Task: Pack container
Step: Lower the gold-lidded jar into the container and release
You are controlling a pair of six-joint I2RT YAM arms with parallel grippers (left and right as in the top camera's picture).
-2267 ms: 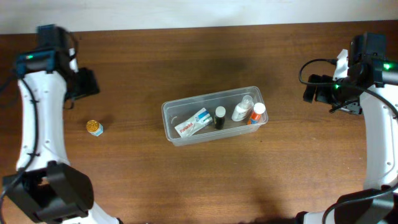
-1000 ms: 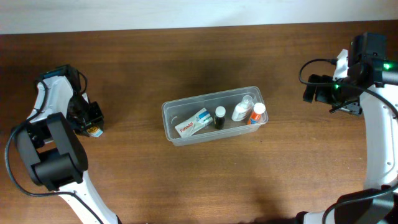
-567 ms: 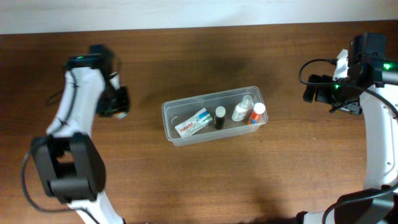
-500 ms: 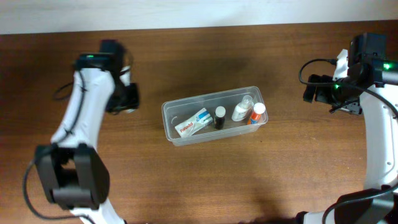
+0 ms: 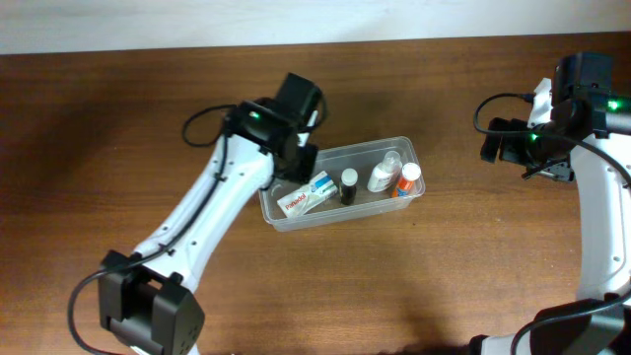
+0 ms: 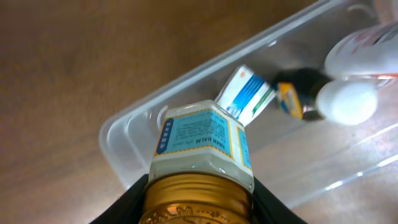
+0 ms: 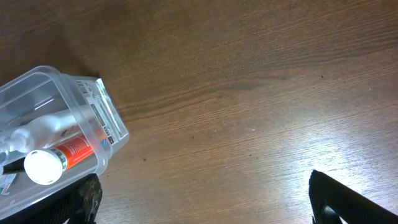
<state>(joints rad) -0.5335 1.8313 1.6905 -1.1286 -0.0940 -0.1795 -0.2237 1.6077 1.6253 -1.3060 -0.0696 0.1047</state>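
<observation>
**Set the jar into the free left end, low and clear of the rim**

The brown wooden desk (image 5: 444, 286) carries one thing of note: the container (image 5: 345, 210), a clear shallow tub lying near the middle, its long side running left to right with a slight slant. The left arm (image 5: 212, 212) reaches across to the tub's left end. The right arm is parked well off to the right, and the right pincer (image 7: 202, 202) has its fingers spread wide with nothing between them.

Inside the tub, from left to right, are a medicine box (image 5: 306, 194), a black bottle (image 5: 348, 184), a clear bottle (image 5: 385, 173) and an orange tube with a white cap (image 5: 407, 180). The only bare floor looks to be at the left end, between the rounded end wall and the medicine box.

The left pincer (image 5: 299, 158) is clamped on the gold lid of a small jar (image 6: 200, 140) with a blue label, which hangs over that left end.

As I judge it, the step in hand is the placing. The jar sits close to the corner rim in the wrist view, so it should be centred over the bare patch before going down. Lower it until the base is at or near the tub floor, then part the fingers; released from height, it may tip onto the medicine box or bounce. Lift straight up afterwards so a finger does not catch the rim.
</observation>
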